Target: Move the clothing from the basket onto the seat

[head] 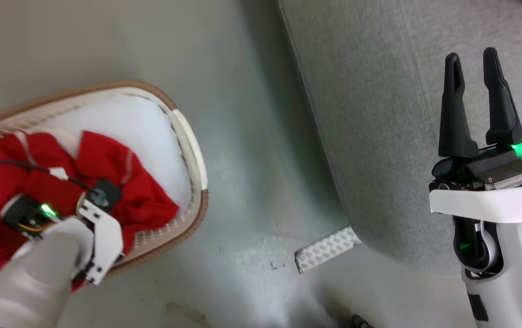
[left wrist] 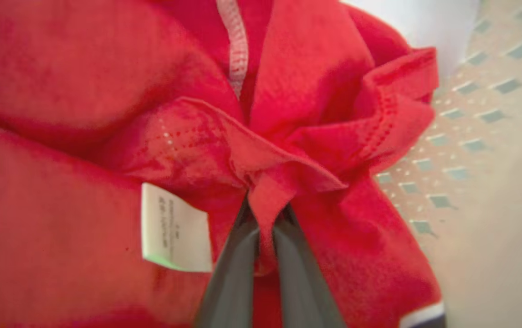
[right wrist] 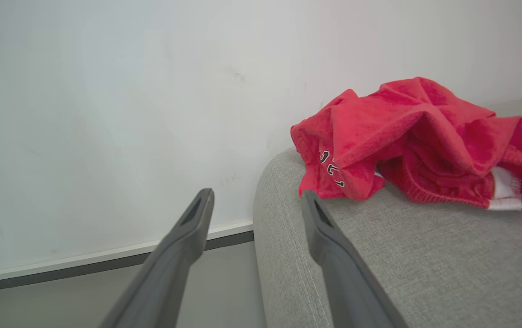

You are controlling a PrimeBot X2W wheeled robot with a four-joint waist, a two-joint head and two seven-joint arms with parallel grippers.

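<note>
In the head view, you are seeing the basket sitting on the floor at the left, well apart from the seat at the right. The red clothing is lying crumpled inside the basket, against its pale lining. Your left pincer is reaching down into that pile, with its fingers buried in the fabric. Your right pincer is hovering over the front part of the seat with its two fingers spread and nothing between them. A patterned strip is lying on the floor just beside the seat's edge.

In the left wrist view, the left pincer is pinching a fold of the red clothing, its fingers pressing together on the cloth. A white label is showing on the fabric just left of them, and the basket's perforated wall is showing at the right.

In the right wrist view, the right pincer is standing open over the seat's rounded edge. A red garment with small dark lettering is lying bunched on the seat near the pale wall.
</note>
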